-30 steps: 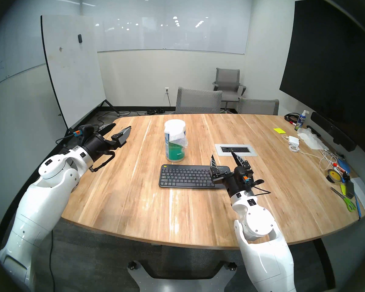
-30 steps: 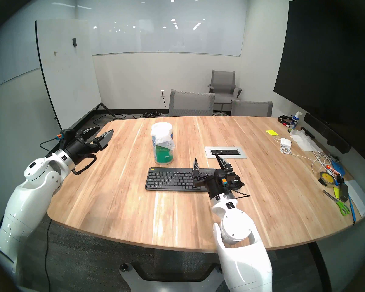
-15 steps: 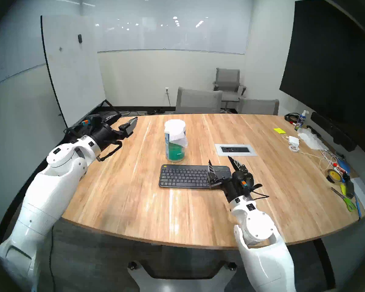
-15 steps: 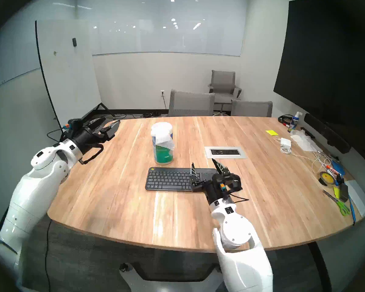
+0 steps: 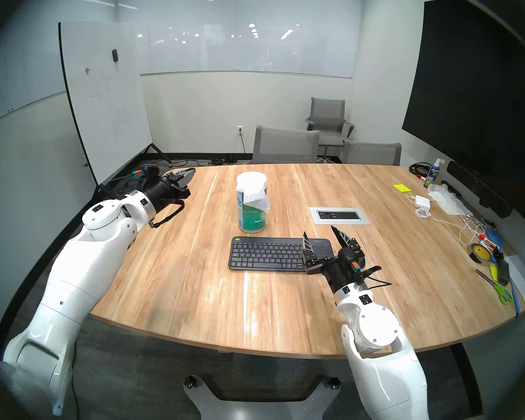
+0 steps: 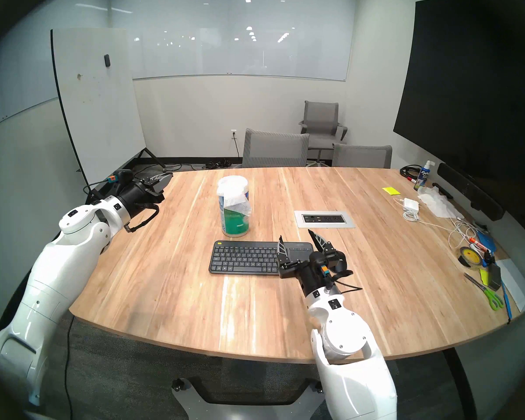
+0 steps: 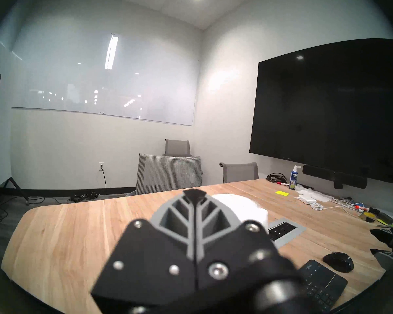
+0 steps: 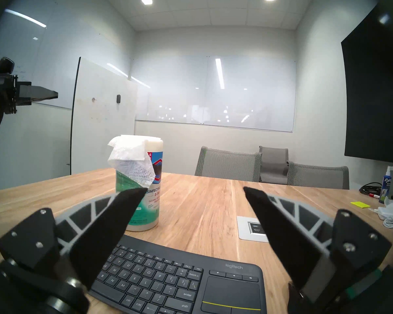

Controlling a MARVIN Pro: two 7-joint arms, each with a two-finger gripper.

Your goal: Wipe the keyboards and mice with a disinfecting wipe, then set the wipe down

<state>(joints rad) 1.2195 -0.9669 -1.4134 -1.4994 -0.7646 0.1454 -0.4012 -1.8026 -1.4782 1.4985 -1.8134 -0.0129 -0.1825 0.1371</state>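
The thin white woven disinfecting wipe hangs from the white-lidded blue-green canister mid-table, behind the flat dark-grey keyboard. Fetching is the step in hand: the left gripper, fingers together and empty near the wooden table's far left corner, must reopen to pinch it. The right gripper hovers spread wide over the touchpad end.

wooden table, wipes canister, 3 grey chairs, whiteboard, dark wall screen
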